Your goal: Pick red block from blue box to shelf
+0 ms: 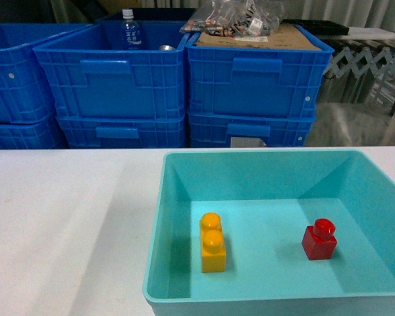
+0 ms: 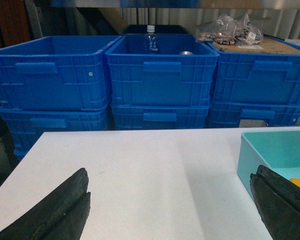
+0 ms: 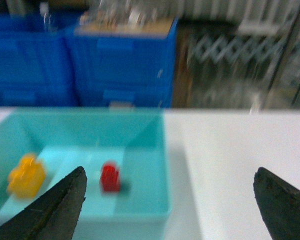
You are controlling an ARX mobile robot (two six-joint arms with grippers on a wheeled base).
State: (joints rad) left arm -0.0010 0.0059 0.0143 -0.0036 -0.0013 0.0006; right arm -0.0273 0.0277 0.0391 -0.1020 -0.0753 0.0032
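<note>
The red block stands upright, stud up, on the floor of the blue box, right of centre. The right wrist view is blurred; there the red block lies ahead and left of my right gripper, which is open and empty above the box's right wall and the table. My left gripper is open and empty over bare table, left of the blue box. Neither gripper shows in the head view. The shelf is out of view.
A yellow two-stud brick lies left of the red block in the box. Behind the white table stand stacked dark blue crates, one holding a bottle, another topped with cardboard and bags. A folding gate is at back right.
</note>
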